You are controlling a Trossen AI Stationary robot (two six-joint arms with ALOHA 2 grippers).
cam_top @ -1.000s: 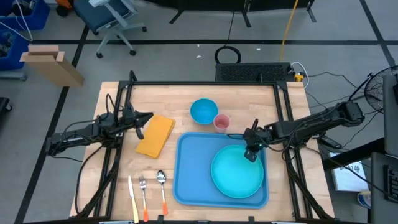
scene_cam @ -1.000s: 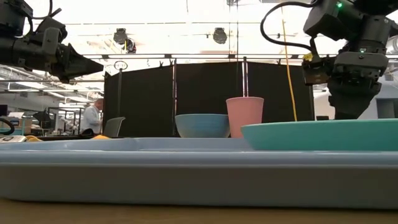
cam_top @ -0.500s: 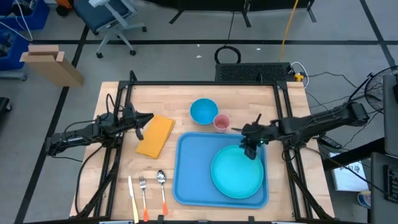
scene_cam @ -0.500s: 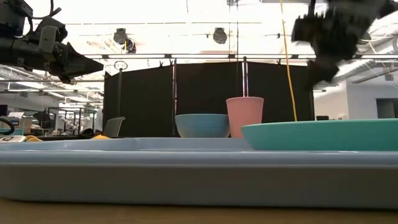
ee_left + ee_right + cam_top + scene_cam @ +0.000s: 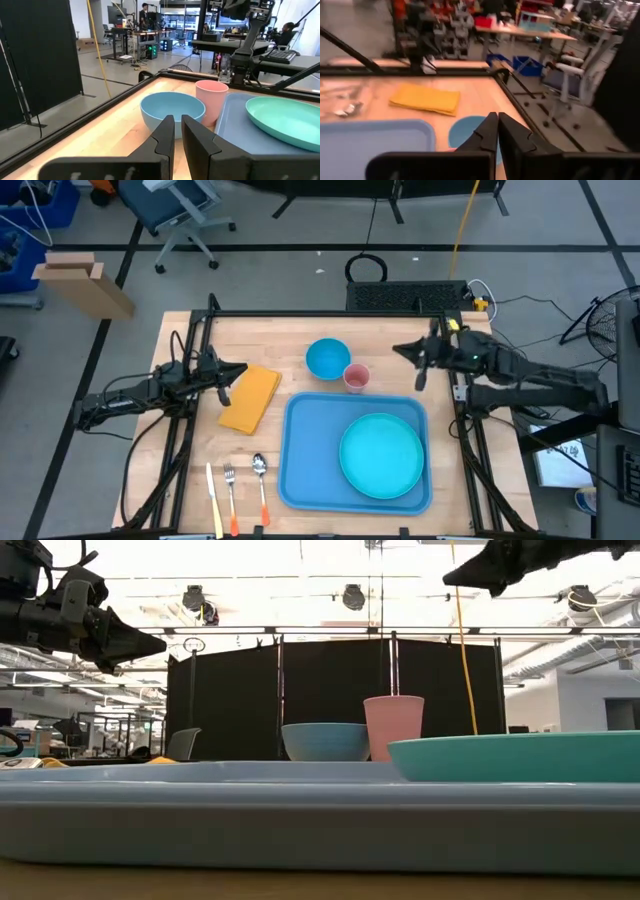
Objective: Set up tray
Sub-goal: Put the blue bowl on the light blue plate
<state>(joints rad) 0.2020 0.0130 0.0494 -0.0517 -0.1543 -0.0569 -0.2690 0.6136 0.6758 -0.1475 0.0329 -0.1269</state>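
Observation:
The light-blue tray (image 5: 310, 450) lies on the table's near middle, with the round turquoise plate (image 5: 381, 455) resting flat on its right half. My right gripper (image 5: 398, 348) hovers shut, high over the far right of the table. It points level toward the blue bowl (image 5: 327, 358) and the pink cup (image 5: 356, 377), which stand beyond the tray's far rim. My left gripper (image 5: 243, 366) waits shut, in the air just over the far end of the yellow napkin (image 5: 249, 397). In the low view the right gripper (image 5: 450, 580) is well above the plate (image 5: 520, 755).
A knife (image 5: 212, 498), a fork (image 5: 231, 488) and a spoon (image 5: 260, 478) lie side by side on the wood left of the tray's near corner. Dark frame rails (image 5: 455, 360) run along the table's left, right and far sides. Bare wood shows right of the cup.
My right gripper has risen from just above the plate's far edge and swung toward the table's far right. It has turned from pointing down to pointing level toward the left. The plate has stayed on the tray.

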